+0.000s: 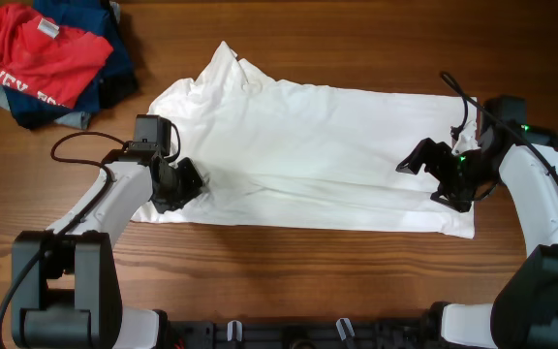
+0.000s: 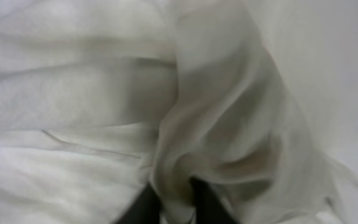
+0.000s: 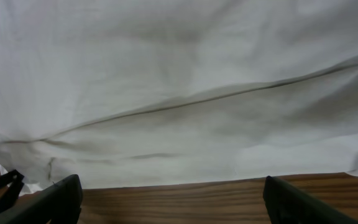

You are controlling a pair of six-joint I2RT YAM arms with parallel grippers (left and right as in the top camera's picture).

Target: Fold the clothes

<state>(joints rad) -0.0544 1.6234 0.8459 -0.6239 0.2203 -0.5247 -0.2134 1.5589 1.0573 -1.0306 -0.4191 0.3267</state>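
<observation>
White shirt (image 1: 308, 145); red printed T-shirt (image 1: 37, 53); navy garments (image 1: 119, 58).

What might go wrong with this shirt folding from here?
1. The left gripper pinches a bunched fold of the white shirt while the right gripper stands open at the hem, holding nothing; a lift now would likely drag the shirt askew.
2. The fabric is thin and wrinkled, so the left fingers may hold more than one layer.
3. The red and navy clothes lie near the collar end; a swung fold might catch them.
</observation>
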